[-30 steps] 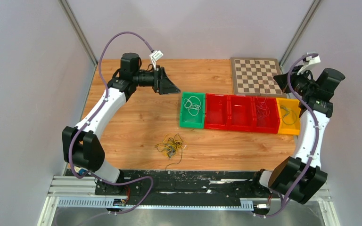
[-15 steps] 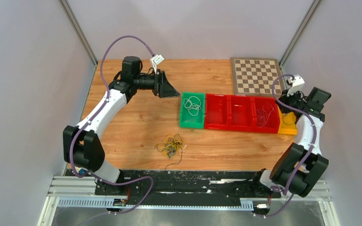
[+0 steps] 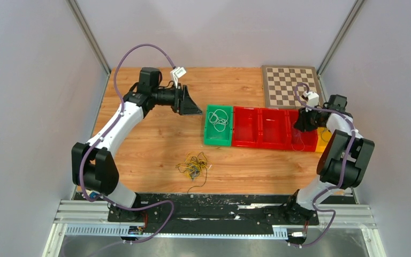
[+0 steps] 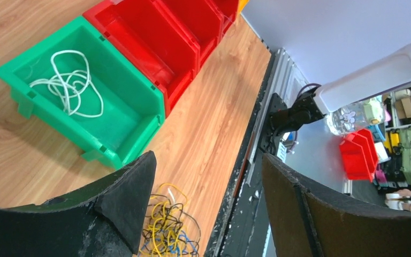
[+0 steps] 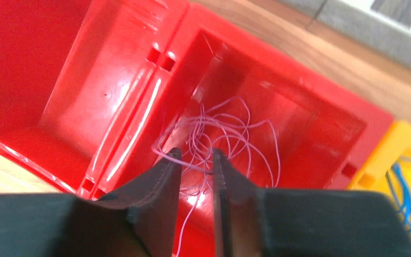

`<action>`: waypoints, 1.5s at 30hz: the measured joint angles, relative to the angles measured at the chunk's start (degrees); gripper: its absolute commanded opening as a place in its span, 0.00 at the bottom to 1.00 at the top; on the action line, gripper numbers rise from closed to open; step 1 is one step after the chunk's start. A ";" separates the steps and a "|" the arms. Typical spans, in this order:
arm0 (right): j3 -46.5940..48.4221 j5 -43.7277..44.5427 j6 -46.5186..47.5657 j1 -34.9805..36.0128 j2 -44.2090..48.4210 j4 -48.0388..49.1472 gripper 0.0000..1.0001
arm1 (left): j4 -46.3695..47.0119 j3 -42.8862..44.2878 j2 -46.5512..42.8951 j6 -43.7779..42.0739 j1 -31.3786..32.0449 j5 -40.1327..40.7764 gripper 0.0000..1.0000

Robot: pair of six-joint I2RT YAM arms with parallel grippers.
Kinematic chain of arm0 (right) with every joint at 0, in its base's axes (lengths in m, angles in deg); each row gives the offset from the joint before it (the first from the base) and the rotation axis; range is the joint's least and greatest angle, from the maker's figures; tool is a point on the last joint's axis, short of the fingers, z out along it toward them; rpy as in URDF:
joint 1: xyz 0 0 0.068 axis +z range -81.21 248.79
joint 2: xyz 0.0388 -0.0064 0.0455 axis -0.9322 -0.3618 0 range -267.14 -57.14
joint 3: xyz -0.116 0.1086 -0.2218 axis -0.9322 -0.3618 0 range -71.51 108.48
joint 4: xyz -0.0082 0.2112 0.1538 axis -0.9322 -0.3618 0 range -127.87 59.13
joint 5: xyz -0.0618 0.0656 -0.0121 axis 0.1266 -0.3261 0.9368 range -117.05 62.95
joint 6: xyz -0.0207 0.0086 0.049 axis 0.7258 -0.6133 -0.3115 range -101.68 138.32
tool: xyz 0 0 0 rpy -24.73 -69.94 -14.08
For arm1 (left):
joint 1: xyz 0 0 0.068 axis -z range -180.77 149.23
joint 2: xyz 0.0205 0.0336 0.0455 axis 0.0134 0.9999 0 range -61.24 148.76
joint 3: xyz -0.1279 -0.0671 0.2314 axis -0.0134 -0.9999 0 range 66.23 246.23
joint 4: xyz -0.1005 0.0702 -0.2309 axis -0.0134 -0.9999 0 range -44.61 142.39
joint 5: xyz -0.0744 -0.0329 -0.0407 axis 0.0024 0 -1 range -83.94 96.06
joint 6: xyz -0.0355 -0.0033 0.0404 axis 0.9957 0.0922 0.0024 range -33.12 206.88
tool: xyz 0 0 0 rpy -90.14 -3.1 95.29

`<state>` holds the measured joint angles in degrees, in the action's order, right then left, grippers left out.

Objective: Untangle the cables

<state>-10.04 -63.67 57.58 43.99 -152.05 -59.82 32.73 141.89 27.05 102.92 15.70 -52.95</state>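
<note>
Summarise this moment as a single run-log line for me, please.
left tool open, holding nothing | right tool nearly closed over pale wire in red bin, grip unclear | cable snarl on table, unheld

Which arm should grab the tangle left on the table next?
Left. The left fingers are open and empty, with the tangle in sight below them; the right fingers hang over the far red bin and its pink wire.

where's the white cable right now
In the top view the white cable lies coiled inside the green bin, at the left end of the row of bins, with the red bins right beside it.
</note>
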 measured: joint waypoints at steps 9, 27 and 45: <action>8.35 4.28 2.99 0.92 2.16 -12.26 0.90 | -14.95 -0.02 -0.04 -14.93 -0.79 2.25 0.82; 4.09 -7.28 -5.29 24.59 21.42 -24.04 0.79 | -30.80 -22.12 -11.63 -55.71 11.23 15.67 0.72; -23.28 -4.33 -15.19 46.25 32.65 12.02 0.82 | -21.40 -16.94 10.05 -45.72 11.15 20.15 0.22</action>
<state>-33.32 -68.00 42.39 90.24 -119.40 -47.80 11.33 124.95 37.10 57.19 26.85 -32.79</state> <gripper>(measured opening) 0.809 0.372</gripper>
